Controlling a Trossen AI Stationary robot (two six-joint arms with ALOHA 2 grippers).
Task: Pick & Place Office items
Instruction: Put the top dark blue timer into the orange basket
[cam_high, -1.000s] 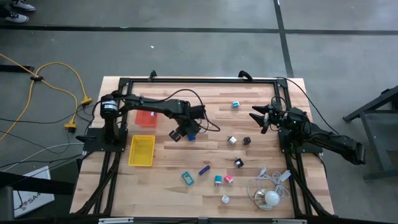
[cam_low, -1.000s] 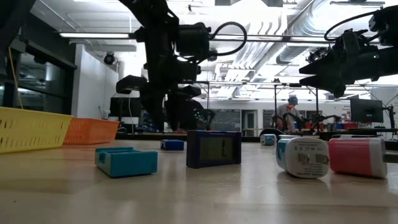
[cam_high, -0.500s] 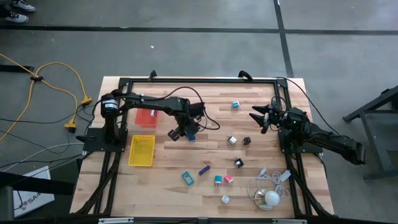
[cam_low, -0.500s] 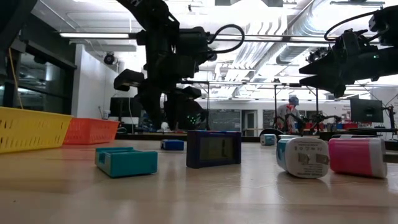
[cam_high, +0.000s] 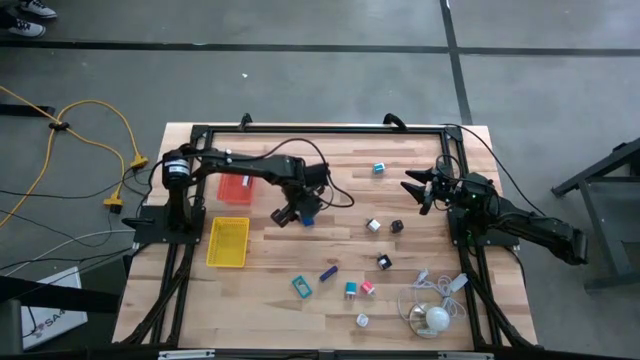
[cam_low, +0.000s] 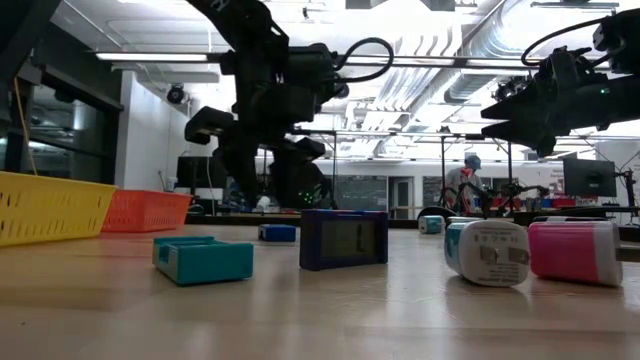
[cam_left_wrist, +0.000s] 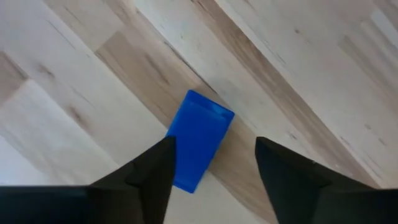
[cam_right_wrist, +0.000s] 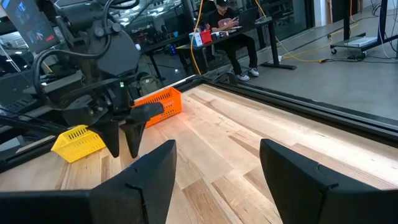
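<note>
My left gripper hangs open above a blue block that lies flat on the wood left of the table's middle. Its fingers stand over the block without touching it; in the low view the gripper is well above the table. My right gripper waits open in the air near the right edge. More office items lie toward the near edge: a teal block, a purple one, a pink one and small black cubes nearer the middle.
An orange tray and a yellow tray sit at the left side. A white cable bundle with a round piece lies at the near right corner. A teal bit sits near the far edge. A black frame rims the table.
My left gripper has risen a little over the blue block and stayed open; the block has not moved.
</note>
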